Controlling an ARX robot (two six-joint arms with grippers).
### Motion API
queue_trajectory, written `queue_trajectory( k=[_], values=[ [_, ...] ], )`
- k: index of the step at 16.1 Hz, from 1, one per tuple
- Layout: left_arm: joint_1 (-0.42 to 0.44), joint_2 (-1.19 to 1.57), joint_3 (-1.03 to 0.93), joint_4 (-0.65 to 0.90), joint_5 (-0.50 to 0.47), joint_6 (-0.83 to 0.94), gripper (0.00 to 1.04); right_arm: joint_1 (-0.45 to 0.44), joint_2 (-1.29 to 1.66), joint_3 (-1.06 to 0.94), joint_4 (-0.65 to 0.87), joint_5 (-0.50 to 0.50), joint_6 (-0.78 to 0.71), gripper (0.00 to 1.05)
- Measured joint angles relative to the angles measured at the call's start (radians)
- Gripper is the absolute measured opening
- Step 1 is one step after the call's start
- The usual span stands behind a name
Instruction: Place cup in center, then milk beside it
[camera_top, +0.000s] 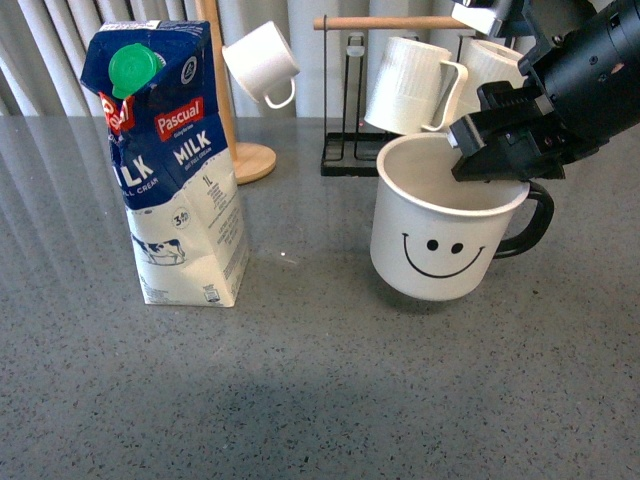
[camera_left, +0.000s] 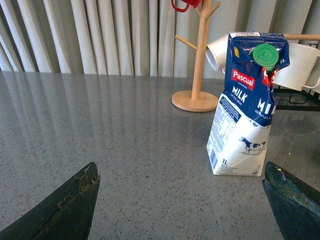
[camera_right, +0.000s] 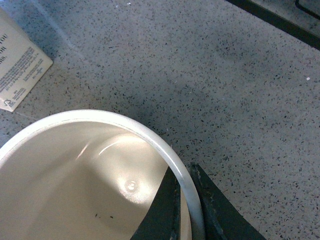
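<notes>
Right gripper (camera_top: 485, 150) was clamped on the rim of the cup (camera_top: 440, 240) at its 2 o'clock, one finger inside and one outside. Cup was smooth, wide, white and slightly tilted. Milk (camera_top: 175, 170), a glossy gabled carton, stood apart at the cup's 9 o'clock. Left gripper (camera_left: 180, 167) fingers were spread wide. Grey speckled table (camera_top: 300, 400), with pleated curtains (camera_top: 60, 50) behind.

The milk (camera_top: 175, 170) stands on the table (camera_top: 300, 390) at frame left; the cup (camera_top: 440, 235) is right of centre, well apart. Behind, a mug tree (camera_top: 248, 160) sits upper centre-left, a mug rack (camera_top: 345, 160) upper right.
</notes>
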Motion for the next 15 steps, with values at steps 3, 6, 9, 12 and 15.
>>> queue_trajectory(
  k=[3,6,9,12,15],
  values=[
    [0.000,0.000,0.000,0.000,0.000,0.000,0.98,0.001,0.027,0.001,-0.008,0.018,-0.001,0.04],
    [0.000,0.000,0.000,0.000,0.000,0.000,0.98,0.006,0.052,0.001,-0.010,0.026,-0.001,0.04],
    [0.000,0.000,0.000,0.000,0.000,0.000,0.98,0.013,0.064,0.001,-0.008,0.034,-0.004,0.04],
    [0.000,0.000,0.000,0.000,0.000,0.000,0.98,0.012,0.064,0.001,-0.001,0.023,-0.040,0.36],
    [0.000,0.000,0.000,0.000,0.000,0.000,0.98,0.012,0.055,0.001,0.006,0.013,-0.045,0.61]
  ],
)
